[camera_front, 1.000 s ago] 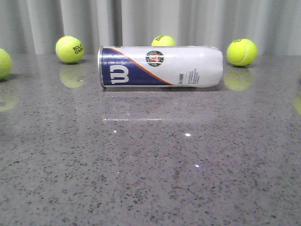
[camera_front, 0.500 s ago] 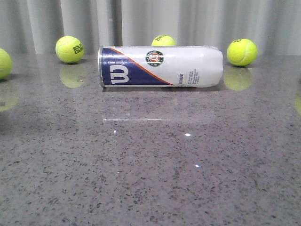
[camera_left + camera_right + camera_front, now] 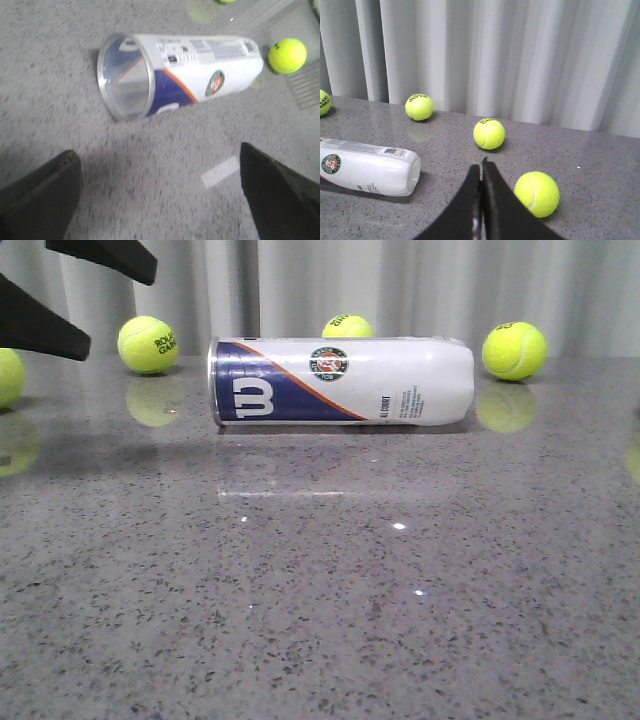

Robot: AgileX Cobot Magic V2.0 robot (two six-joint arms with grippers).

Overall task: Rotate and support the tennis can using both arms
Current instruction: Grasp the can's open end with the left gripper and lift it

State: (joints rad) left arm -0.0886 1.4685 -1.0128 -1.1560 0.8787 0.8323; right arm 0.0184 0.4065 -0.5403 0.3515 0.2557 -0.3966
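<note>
Now can (image 3: 340, 381) lies on its side on table (image 3: 320, 590), left gripper (image 3: 160, 185) spread wide near its open end, right gripper (image 3: 481, 172) pressed together.

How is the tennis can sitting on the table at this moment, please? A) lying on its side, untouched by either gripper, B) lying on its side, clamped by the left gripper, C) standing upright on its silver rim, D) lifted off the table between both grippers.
A: the tennis can lies lengthwise on the table, with the open left gripper short of it and the shut right gripper off to one side.

The tennis can (image 3: 367, 170) is cut off at the right wrist view's edge, its labelled end unseen.
</note>
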